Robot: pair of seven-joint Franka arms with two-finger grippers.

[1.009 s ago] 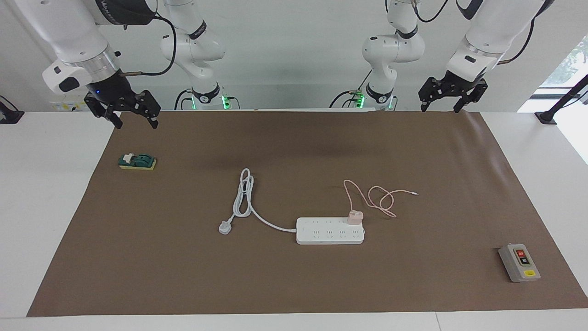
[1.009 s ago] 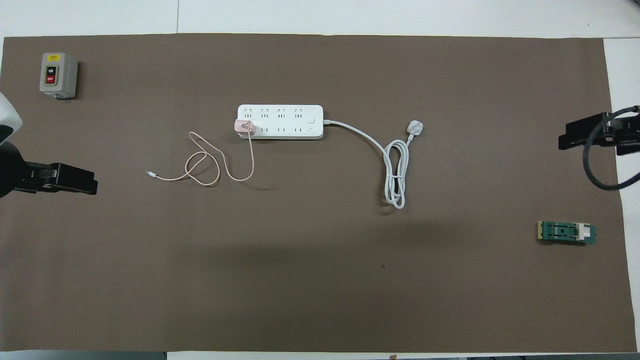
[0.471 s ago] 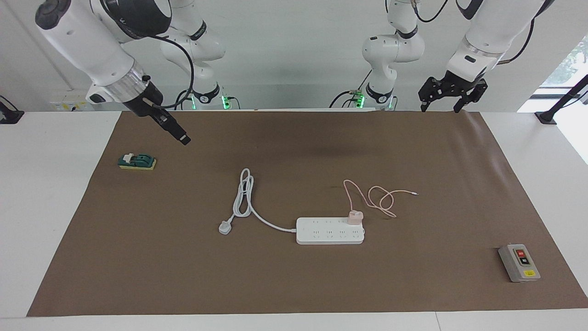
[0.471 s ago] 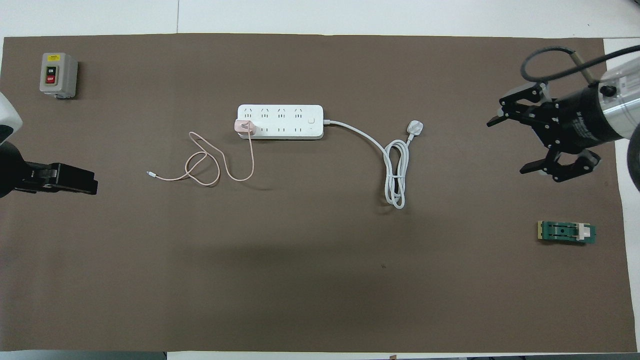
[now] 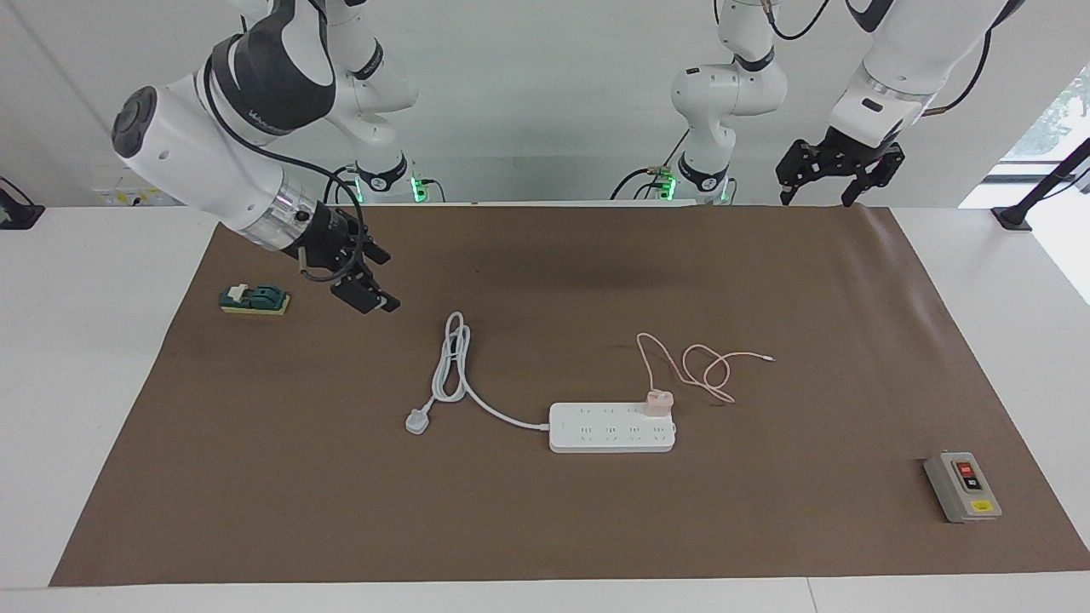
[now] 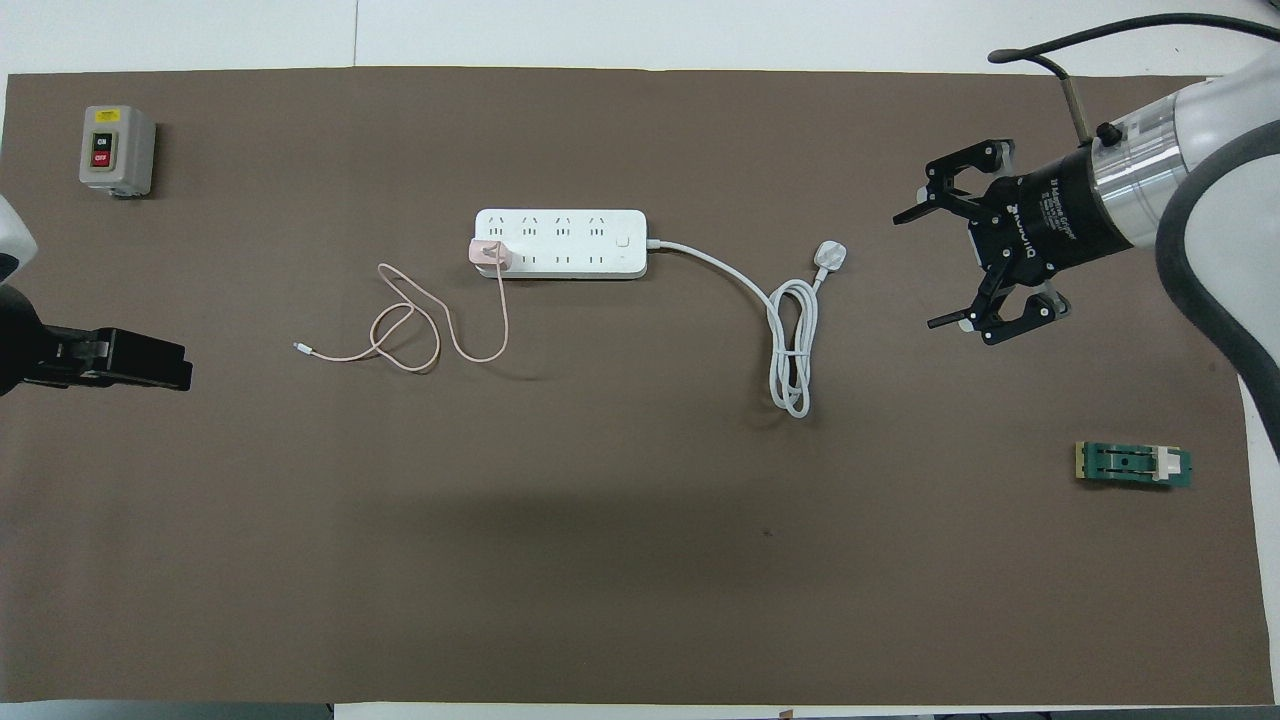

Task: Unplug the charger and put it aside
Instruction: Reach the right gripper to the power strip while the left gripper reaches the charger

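Note:
The pale pink charger [image 5: 658, 402] [image 6: 487, 254] is plugged into the end socket of the white power strip [image 5: 611, 428] [image 6: 560, 243], at the end toward the left arm. Its thin pink cable [image 6: 506, 320] loops on the mat, nearer to the robots than the strip. My right gripper [image 5: 390, 283] [image 6: 918, 270] hangs open and empty over the mat toward the right arm's end, apart from the strip's white plug [image 6: 831, 254]. My left gripper [image 5: 816, 203] [image 6: 150, 360] waits open and empty over the mat's edge by its base.
The strip's thick white cord [image 5: 451, 362] lies coiled beside the plug. A green knife switch [image 5: 254, 299] [image 6: 1133, 465] sits near the right arm's end. A grey on/off switch box [image 5: 962, 486] [image 6: 116, 150] stands at the mat's corner toward the left arm's end, farthest from the robots.
The right arm has swung from the mat's edge in over the mat toward the white plug, lowering and turning its open gripper. The left arm and the charger have not moved.

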